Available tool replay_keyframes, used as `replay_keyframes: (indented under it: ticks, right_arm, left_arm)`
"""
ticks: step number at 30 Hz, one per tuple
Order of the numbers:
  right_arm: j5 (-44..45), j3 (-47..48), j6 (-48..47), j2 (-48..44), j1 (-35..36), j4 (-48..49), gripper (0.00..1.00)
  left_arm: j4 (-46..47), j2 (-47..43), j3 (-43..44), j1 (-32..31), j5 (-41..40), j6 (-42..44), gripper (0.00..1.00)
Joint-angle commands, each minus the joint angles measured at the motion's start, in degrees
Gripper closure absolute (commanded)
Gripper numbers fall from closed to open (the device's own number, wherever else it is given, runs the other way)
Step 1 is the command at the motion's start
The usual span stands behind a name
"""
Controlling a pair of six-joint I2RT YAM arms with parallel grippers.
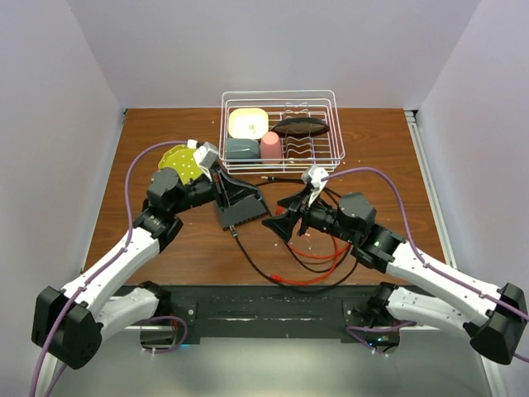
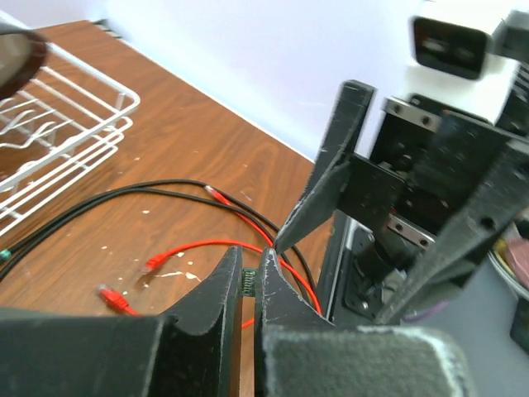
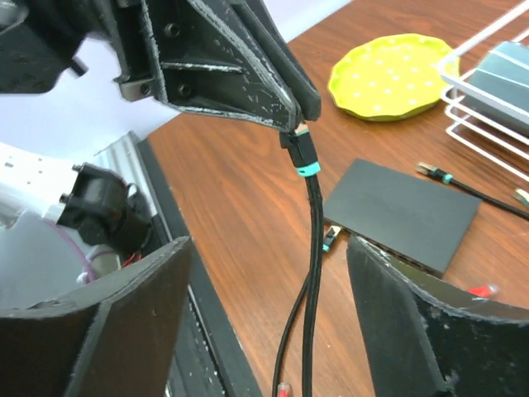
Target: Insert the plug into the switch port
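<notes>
We see the left claw (image 3: 296, 116) clamped on the plug (image 3: 302, 154) above the table (image 3: 227, 186), near the switch (image 3: 405, 217), while the right claw (image 1: 287, 223) gapes apart.

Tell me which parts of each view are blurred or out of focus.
Top external: evenly lit, sharp throughout, only soft shadows. Left wrist: the left gripper's fingers close to the lens are soft, the right gripper blurred, the red cable clearer. Right wrist: its near fingers are soft; the plug and switch are crisp.
</notes>
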Motion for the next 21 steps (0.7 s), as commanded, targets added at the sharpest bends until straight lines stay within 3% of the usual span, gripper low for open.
replay_keyframes:
  ticks: [1, 5, 13, 21]
  right_arm:
    - [7.4, 5.7, -0.9, 0.7, 2.4, -3.4, 0.17]
    - [14.1, 9.1, -2.2, 2.8, 5.9, -5.3, 0.14]
    - [36.8, 14.5, -4.4, 7.2, 16.5, -8.2, 0.11]
    - [43.2, 18.9, -4.8, 12.3, 19.2, -9.5, 0.12]
  left_arm:
    - [-3.4, -1.9, 4.2, -0.2, -9.1, -3.6, 1.00]
    - [-6.7, -3.3, 6.2, -0.2, -13.1, -6.1, 1.00]
    - [-11.5, -5.3, 7.1, -0.2, -21.3, -9.3, 1.00]
    - [-14.3, -5.0, 7.5, -0.2, -25.1, -11.3, 1.00]
